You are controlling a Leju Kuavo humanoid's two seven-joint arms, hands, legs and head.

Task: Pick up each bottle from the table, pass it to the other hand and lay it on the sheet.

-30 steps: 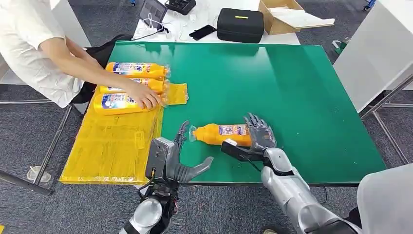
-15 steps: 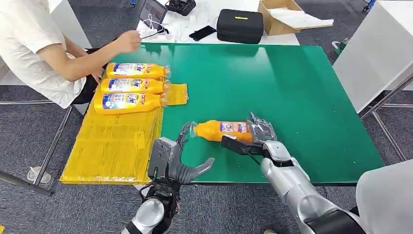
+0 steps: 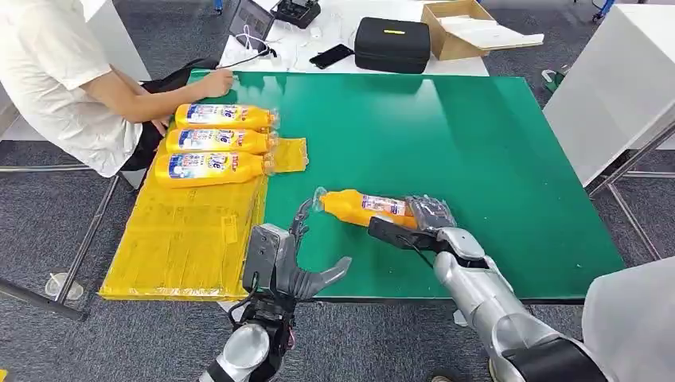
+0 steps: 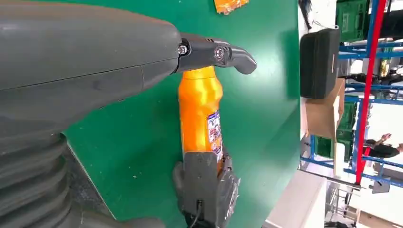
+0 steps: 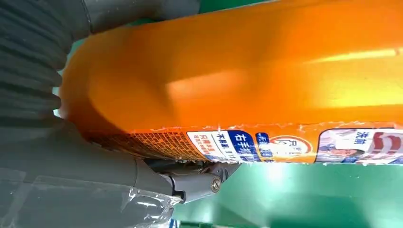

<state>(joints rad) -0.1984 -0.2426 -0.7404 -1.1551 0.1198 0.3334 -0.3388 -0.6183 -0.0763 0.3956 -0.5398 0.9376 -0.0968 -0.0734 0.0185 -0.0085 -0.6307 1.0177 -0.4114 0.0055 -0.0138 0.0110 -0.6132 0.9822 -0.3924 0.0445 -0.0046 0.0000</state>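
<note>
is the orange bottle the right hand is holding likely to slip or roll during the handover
The orange plastic bottle with a printed label looks glossy, so it may slip. The right robot hand holds its base end alone, so the free neck may sag. It looks rounded, so it would probably roll if released on the green table.

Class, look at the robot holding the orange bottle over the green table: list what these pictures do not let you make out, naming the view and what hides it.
- Base of the orange bottle: head view, covered by the right hand.
- Label text on the three bottles on the sheet: head view, too small.
- Bottle's cap: right wrist view, cut off by the picture edge.
- Bottle's neck: left wrist view, mostly behind the left hand's grey finger.
</note>
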